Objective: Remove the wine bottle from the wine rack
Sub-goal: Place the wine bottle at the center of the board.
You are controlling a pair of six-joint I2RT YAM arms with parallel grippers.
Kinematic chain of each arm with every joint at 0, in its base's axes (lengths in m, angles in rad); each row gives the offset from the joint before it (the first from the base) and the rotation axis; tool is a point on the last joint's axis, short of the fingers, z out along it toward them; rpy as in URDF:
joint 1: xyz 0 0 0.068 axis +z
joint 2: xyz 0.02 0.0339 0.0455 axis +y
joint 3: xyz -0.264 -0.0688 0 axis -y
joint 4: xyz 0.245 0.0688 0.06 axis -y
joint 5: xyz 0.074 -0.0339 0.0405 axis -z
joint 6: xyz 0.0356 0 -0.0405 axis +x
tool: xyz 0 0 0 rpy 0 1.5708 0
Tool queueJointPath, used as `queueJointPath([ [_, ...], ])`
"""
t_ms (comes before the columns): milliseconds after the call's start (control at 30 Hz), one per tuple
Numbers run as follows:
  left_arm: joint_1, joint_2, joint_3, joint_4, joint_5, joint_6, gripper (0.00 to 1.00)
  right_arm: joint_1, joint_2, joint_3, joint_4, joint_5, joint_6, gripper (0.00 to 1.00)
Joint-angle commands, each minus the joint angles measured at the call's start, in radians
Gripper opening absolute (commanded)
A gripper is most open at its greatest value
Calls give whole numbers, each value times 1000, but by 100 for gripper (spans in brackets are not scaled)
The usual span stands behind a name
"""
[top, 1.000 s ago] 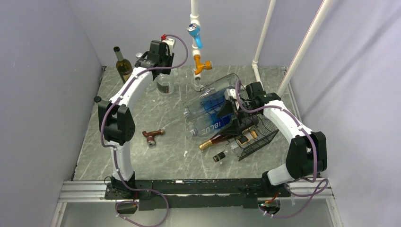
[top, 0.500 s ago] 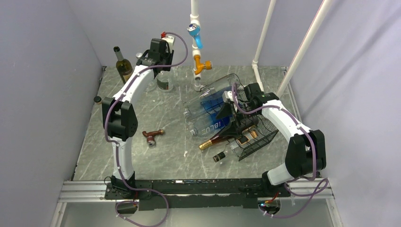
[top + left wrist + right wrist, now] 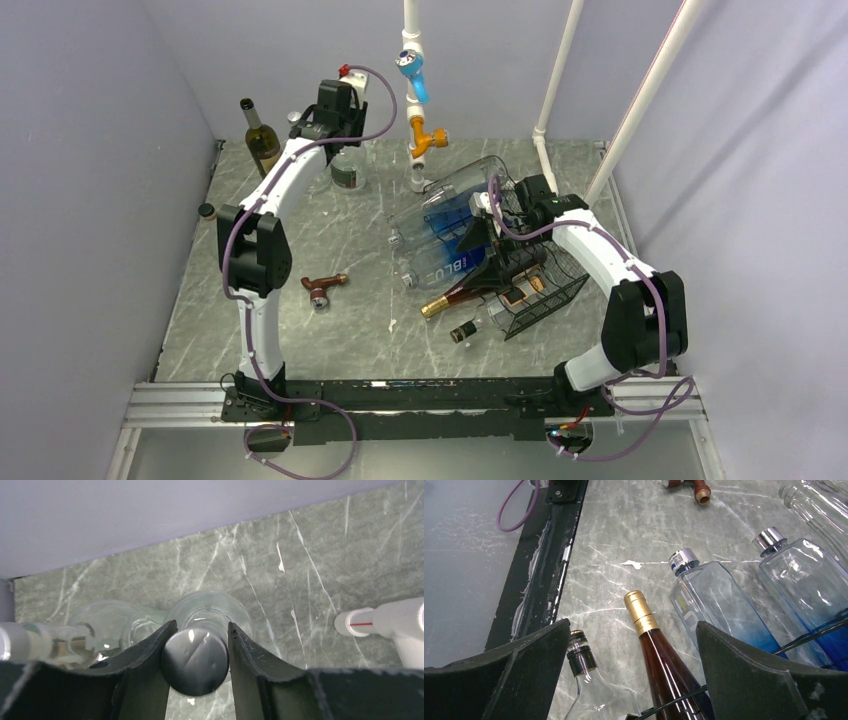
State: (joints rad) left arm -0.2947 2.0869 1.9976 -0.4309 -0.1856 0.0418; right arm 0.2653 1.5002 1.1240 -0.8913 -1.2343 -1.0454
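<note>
The rack (image 3: 545,295) sits askew near the right edge, with its bottles' necks jutting toward the middle. The wine bottle (image 3: 659,655), amber with a gold cap, lies in it, its neck out over bare worktop (image 3: 370,335). The right gripper (image 3: 633,630) hangs above it, spread wide and touching nothing. By the far edge, close to the wall, the left gripper (image 3: 201,637) is opening around a clear bottle (image 3: 212,605) at its dark cap (image 3: 195,665).

- Soft, even overhead light; shadows on the grey marbled tabletop (image 3: 350,330) are faint.
- Left wrist: pale glare streaks the round dark bottle cap (image 3: 195,662); the lower frame is blurred (nearest parts most).
- Right wrist: sharp; white highlights line the amber gold-foiled wine bottle (image 3: 664,670).
</note>
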Motion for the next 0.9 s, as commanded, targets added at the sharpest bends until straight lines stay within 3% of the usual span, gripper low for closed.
queueJointPath([
  [0,6,-54,79,139,-36,15,50,5,4,37,-9,-10,-37,100],
  [500,6,-169,47,107,-14,-7,65,5,7,38,-8,13,-38,100],
  [867,5,-448,-166,48,162,-95,90,5,-16,31,-74,29,-155,100],
])
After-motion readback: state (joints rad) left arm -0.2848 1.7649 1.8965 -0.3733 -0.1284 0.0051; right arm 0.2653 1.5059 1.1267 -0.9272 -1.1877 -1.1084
